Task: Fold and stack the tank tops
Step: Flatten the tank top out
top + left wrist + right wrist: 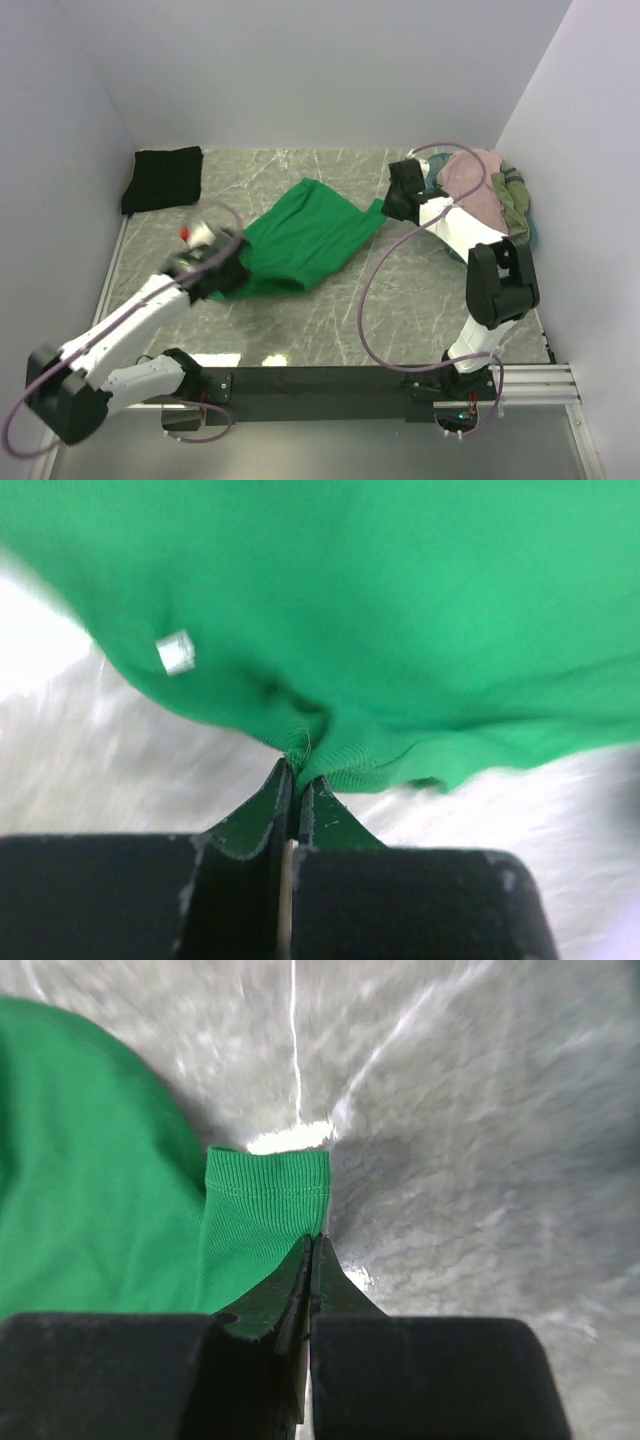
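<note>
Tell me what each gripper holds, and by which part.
Both pinch the green tank top: left gripper at a ribbed edge, right gripper at a strap end.

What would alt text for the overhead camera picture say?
A bright green tank top hangs stretched over a grey table, a robot's left hand pinching one end, the right hand the other. A folded black top and a pile of tops lie behind.

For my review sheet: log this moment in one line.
green tank top: held by both | left gripper: shut on its edge | right gripper: shut on its strap | black tank top: folded, far left
</note>
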Controlling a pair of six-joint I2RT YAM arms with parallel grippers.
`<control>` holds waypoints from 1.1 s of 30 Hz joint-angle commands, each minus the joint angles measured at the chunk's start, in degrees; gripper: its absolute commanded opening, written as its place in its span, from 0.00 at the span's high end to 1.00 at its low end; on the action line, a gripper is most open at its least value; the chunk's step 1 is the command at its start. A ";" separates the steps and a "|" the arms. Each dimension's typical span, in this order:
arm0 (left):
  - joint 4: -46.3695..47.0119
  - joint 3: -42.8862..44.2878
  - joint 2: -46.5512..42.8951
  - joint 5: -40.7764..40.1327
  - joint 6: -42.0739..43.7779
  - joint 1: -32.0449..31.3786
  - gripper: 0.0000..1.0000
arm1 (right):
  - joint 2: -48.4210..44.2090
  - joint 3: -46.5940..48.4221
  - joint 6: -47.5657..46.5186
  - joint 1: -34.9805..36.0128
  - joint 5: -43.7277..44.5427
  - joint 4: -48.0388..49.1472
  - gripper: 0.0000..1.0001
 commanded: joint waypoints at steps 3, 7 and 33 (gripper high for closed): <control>5.36 19.14 -2.55 0.93 20.41 24.40 0.99 | -6.82 8.77 -1.65 -2.03 3.89 -4.08 1.00; 10.79 31.71 7.09 11.30 23.34 35.07 0.99 | -6.57 17.00 -1.83 -2.99 2.84 -5.13 1.00; 29.09 22.02 16.03 31.54 19.04 51.18 0.99 | -16.74 -3.44 5.71 -1.07 -1.56 12.26 1.00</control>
